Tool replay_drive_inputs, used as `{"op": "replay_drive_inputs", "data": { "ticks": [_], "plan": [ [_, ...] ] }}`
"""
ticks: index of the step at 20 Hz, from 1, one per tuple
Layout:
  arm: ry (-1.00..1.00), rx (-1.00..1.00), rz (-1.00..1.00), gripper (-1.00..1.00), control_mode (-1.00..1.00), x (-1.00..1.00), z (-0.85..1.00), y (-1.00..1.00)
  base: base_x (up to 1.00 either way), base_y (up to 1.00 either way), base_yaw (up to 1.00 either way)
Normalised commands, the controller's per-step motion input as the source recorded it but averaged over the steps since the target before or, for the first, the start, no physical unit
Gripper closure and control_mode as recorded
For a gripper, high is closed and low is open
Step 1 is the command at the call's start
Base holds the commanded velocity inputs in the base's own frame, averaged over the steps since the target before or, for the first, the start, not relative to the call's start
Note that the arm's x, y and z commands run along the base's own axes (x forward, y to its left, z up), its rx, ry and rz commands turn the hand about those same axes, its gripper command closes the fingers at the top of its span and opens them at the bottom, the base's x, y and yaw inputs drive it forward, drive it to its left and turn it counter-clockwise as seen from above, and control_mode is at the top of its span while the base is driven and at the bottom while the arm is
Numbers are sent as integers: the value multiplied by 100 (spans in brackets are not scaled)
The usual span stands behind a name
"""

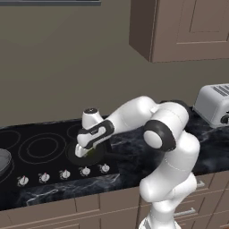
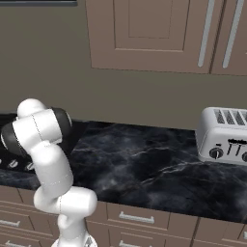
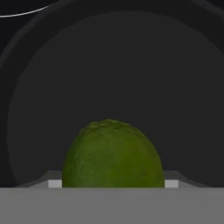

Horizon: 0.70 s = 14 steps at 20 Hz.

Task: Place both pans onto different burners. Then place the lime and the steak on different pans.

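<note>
Left base view: the gripper hung low over the black pan, which sat on the right part of the cooktop just behind the knobs. A second, grey pan showed at the left edge of the same view.

Hand view: the lime sat between the jaws and directly above the pan's dark floor. The jaws stood fairly wide, about the lime's own width; whether they were pressing on it or had let go could not be told, though the finger tips showed on either side of the fruit.

Handling, as judged: the lime was light, firm and round, with a pebbled rind that gave fair friction. Its roundness made it likely to roll once free on the flat pan floor. The best hold was across its widest girth, with the pads on opposite sides; a grip nearer either end risked squeezing it out.
</note>
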Motion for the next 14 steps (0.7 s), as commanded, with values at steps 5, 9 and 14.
{"op": "replay_drive_inputs", "data": {
  "ticks": [5,9,14],
  "plan": [
    [8,0,-5,100,-100,18,-21,6,0,0,0],
    [7,0,-5,-100,-100,13,-20,6,0,0,0],
    [5,0,-4,-100,-100,0,-6,0,0,0,0]
  ]
}}
